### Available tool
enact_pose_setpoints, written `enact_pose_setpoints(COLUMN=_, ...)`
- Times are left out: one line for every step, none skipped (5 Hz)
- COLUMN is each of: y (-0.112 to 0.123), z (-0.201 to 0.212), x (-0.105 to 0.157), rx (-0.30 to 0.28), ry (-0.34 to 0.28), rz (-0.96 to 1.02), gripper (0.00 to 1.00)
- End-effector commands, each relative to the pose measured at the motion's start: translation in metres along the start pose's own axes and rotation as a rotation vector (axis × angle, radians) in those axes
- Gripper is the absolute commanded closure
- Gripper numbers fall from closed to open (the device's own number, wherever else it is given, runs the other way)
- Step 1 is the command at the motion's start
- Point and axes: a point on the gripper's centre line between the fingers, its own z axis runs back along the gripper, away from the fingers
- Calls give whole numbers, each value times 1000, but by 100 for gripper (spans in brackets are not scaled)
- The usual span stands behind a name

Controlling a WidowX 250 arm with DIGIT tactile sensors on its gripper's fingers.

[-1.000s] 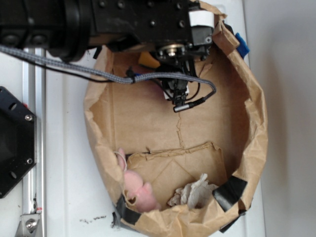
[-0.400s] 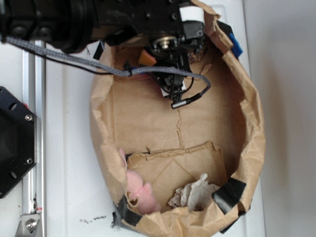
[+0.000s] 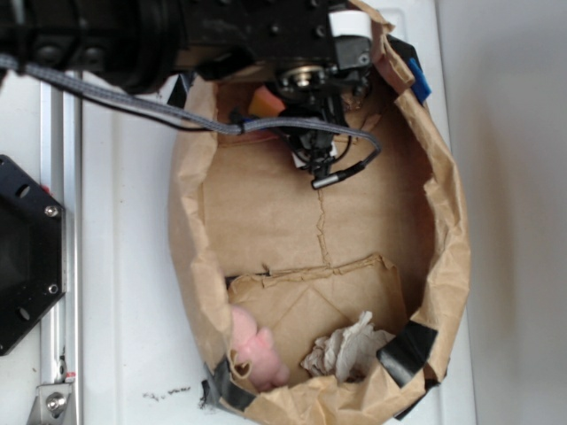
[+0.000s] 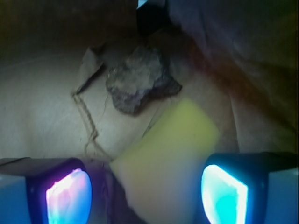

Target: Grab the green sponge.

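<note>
The paper bag (image 3: 447,221) serves as the landmark. At its far end, under the black arm, the gripper (image 4: 147,189) hangs low over the bag floor with its jaws spread wide. The green sponge (image 4: 161,158), showing only its yellow face, lies between the two lit fingers (image 4: 223,191); whether either pad touches it is hard to tell in the blur. Just beyond the sponge, toward the bag's end wall, sits the brown rock-like piece (image 4: 140,84). At the bag's near end lie the pink plush toy (image 3: 257,350) and, beside it, a crumpled white cloth (image 3: 347,347). Since a second ago the arm has shifted slightly and the bag's left wall has folded inward, hiding more of the plush toy.
</note>
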Motion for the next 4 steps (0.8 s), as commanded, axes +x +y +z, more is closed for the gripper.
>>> enact_pose_setpoints(y=22, z=1, x=22, rx=48, ry=-28, rz=62, gripper=0)
enact_pose_setpoints(y=20, z=-9, x=23, rx=61, ry=-15, rz=52, gripper=0)
enact_pose_setpoints(y=13, z=-16, x=21, rx=78, ry=-14, rz=17, gripper=0)
enact_pose_setpoints(y=10, z=-10, x=16, rx=66, ry=-19, rz=12, gripper=0)
